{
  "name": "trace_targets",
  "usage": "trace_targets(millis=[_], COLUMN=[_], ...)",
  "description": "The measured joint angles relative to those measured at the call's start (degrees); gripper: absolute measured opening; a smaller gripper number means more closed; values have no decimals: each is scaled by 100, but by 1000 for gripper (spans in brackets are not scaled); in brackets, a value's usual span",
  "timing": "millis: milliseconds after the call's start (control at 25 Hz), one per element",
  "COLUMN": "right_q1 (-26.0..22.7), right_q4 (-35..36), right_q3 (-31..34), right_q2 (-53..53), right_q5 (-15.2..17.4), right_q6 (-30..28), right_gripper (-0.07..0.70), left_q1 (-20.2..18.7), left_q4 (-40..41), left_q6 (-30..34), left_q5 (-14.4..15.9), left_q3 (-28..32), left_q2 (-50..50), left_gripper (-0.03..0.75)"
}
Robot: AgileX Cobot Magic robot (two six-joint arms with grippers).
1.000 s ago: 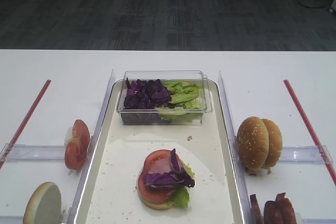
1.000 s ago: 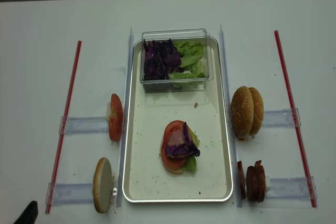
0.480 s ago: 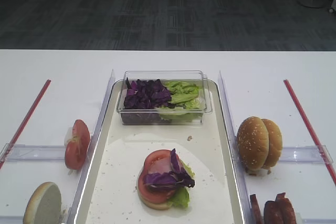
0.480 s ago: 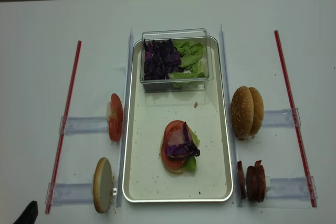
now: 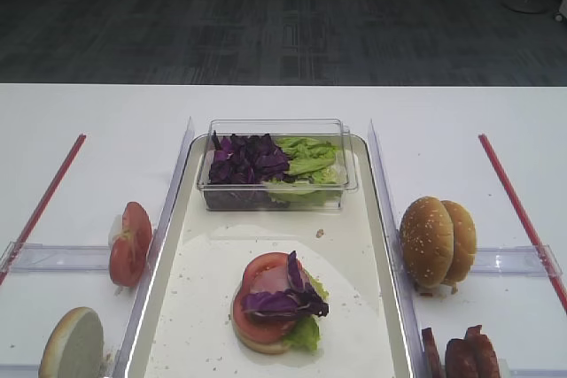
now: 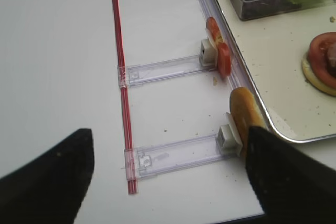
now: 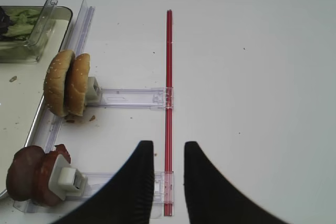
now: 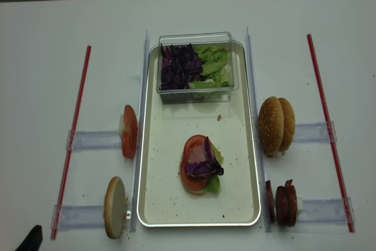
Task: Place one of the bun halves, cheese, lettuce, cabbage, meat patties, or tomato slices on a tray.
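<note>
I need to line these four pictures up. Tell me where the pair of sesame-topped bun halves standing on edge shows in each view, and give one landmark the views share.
Exterior high: sesame-topped bun halves at right, just outside the tray.
Right wrist: upper left, beside the tray's edge.
Left wrist: not in it.
Realsense: right of centre, beside the tray.
Shared landmark: the clear plastic box of leaves at the tray's far end.

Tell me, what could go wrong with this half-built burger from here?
The stack on the tray already looks lopsided: cabbage and lettuce hang off one side, so another layer might slide. The sesame buns stand on edge in a holder and could topple when one is pulled. The left gripper is wide open beside the lone bun half and might bump it.
</note>
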Motion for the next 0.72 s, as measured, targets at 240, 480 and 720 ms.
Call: trace_targets(millis=[240, 480, 720], right_q1=[0, 0, 0], right_q4=[0, 0, 0], right_q3=[0, 0, 0], right_q2=[0, 0, 0], right_q5=[0, 0, 0], right_q6=[0, 0, 0], right_gripper=[193, 193, 193], left_q1=[0, 0, 0], left_q4=[0, 0, 0], left_q6=[0, 0, 0], left_q5=[0, 0, 0], left_q3=[0, 0, 0], left_q2=[0, 0, 0], left_gripper=[545, 545, 545])
